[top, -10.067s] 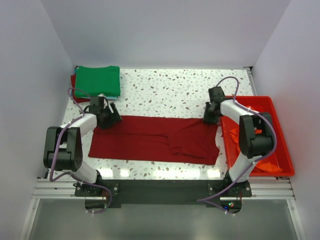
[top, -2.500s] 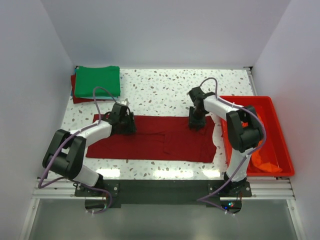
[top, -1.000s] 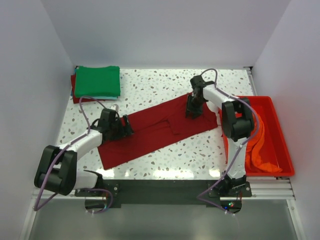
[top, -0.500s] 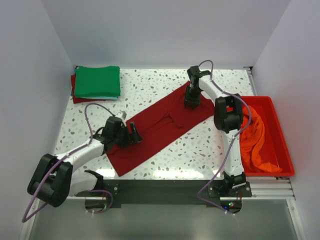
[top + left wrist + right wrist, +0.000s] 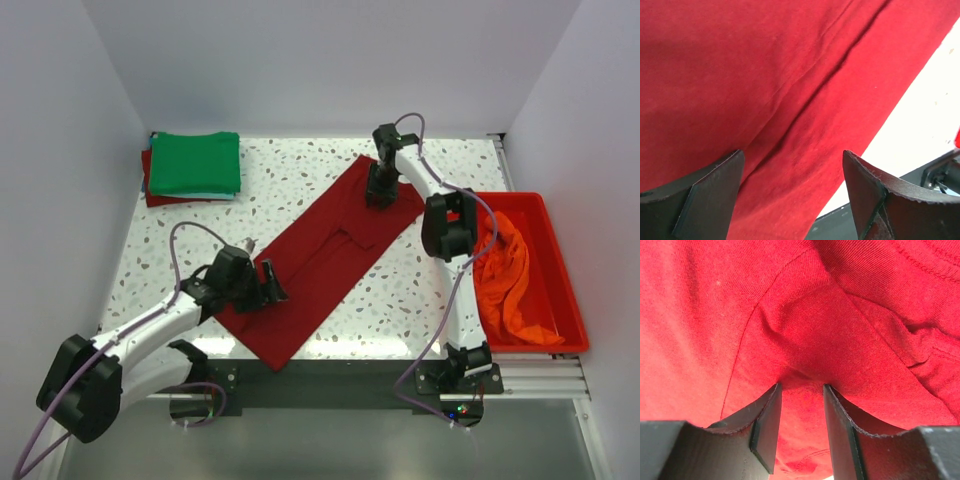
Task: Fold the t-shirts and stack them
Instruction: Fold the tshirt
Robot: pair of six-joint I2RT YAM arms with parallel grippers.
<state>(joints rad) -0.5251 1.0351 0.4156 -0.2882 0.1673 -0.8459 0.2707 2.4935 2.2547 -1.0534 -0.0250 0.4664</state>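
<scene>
A dark red t-shirt (image 5: 325, 250), folded into a long strip, lies diagonally from the table's front edge to the back centre. My left gripper (image 5: 266, 285) rests on its near end. In the left wrist view that gripper (image 5: 792, 155) stands wide open, its fingers (image 5: 710, 195) spread over flat red cloth (image 5: 790, 75). My right gripper (image 5: 378, 190) is at the far end. In the right wrist view it (image 5: 801, 387) is part open, with its fingers about a puckered fold of the shirt (image 5: 805, 330). A folded green t-shirt (image 5: 195, 163) lies on another folded dark red one (image 5: 150, 190) at back left. An orange t-shirt (image 5: 505, 275) lies in the tub.
The red plastic tub (image 5: 548, 225) stands along the right side, beside the right arm's base link. The shirt's near corner reaches the table's front edge (image 5: 330, 350) by the black base rail. White walls close in the left, back and right.
The red shirt has swung from lying across the table to a steep diagonal. The right gripper carried its end towards the back, and the left gripper slid towards the front edge.
</scene>
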